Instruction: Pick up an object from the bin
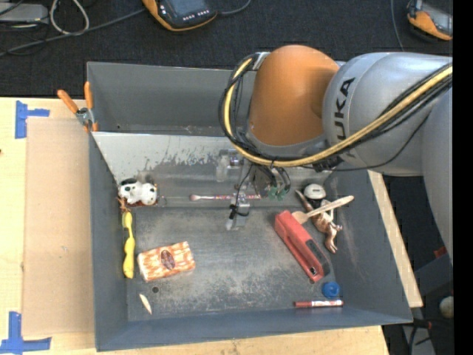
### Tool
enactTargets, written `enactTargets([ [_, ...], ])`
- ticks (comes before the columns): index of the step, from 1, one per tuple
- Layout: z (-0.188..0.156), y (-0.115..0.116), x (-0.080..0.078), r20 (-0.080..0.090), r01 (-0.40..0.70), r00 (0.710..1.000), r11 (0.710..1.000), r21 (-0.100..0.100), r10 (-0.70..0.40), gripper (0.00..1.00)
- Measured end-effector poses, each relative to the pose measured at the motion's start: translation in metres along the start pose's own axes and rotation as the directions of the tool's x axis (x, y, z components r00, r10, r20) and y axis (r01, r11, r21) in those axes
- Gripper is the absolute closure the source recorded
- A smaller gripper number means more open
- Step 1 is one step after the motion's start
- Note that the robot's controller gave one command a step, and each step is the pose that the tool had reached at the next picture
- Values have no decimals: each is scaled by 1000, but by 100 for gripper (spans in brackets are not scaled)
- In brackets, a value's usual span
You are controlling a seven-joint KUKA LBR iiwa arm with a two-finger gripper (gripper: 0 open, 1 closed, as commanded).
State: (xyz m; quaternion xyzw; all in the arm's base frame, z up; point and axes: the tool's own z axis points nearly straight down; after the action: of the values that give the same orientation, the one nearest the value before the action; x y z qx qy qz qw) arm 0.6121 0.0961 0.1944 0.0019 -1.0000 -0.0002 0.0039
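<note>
Grey bin (pixel 222 287) floor: tool (pixel 237 217) beside a pink stick (pixel 211 197), half hidden by orange cover (pixel 288 95), apart or together unclear

The grey metal bin (pixel 244 272) carries loose things on its floor. Near the left wall lie a small black-and-white toy animal (pixel 137 192), a long yellow plastic stick (pixel 128 244) and an orange-and-white wrapped packet (pixel 165 261). On the right lie a red-and-black hand tool (pixel 299 245), a tan wooden piece (pixel 325 211), a small blue ball (pixel 330 291) and a thin red pen (pixel 318 302)
</note>
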Motion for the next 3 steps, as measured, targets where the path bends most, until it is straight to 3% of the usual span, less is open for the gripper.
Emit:
enactTargets([
  [1,-5,-1,-1,7,-3,1000,1000,-1,3,0],
  [2,48,37,6,13,237,972,972,2,-237,0],
  [3,63,79,27,6,309,951,951,-1,-309,0],
])
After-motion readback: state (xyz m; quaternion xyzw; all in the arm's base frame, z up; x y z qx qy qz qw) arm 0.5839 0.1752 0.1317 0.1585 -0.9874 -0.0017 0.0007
